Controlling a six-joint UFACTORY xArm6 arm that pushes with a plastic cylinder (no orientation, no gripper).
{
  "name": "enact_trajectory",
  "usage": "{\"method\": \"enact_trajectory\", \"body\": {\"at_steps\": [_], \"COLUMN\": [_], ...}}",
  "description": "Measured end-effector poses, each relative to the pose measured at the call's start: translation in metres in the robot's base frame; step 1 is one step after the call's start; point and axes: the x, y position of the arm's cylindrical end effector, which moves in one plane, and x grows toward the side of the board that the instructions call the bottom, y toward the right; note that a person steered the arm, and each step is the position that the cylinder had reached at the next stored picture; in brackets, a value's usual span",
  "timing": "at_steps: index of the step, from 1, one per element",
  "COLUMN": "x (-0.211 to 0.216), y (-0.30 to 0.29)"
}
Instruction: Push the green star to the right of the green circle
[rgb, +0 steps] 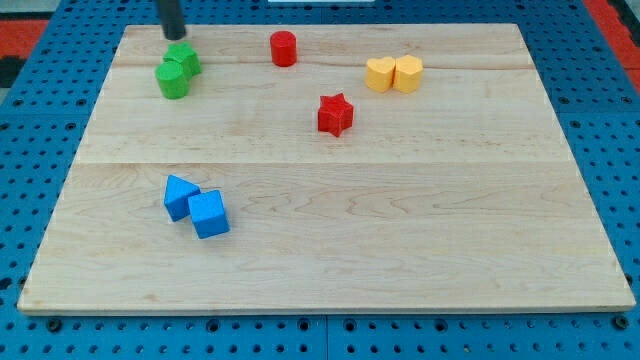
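Green star (184, 58) touching green circle (172, 81) — with my tip (177, 37) just above, nudge gently toward view's bottom-right — no fingers shown, state untellable.

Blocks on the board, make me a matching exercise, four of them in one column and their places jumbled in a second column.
Column one:
1. red star
2. blue cube
3. yellow heart
4. red cylinder

Column two:
A. view's bottom left, touching another blue block
B. near the board's middle
C. view's top, left of centre
D. view's top right, touching another yellow block

Pairs: 1-B, 2-A, 3-D, 4-C
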Motion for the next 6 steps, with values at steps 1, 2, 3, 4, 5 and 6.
{"method": "enact_trajectory", "body": {"at_steps": [1,2,3,4,5,6], "x": [0.056,0.096,0.12,0.093,0.051,0.058], "y": [0.009,0.026,0.039,-0.04,-0.036,0.045]}}
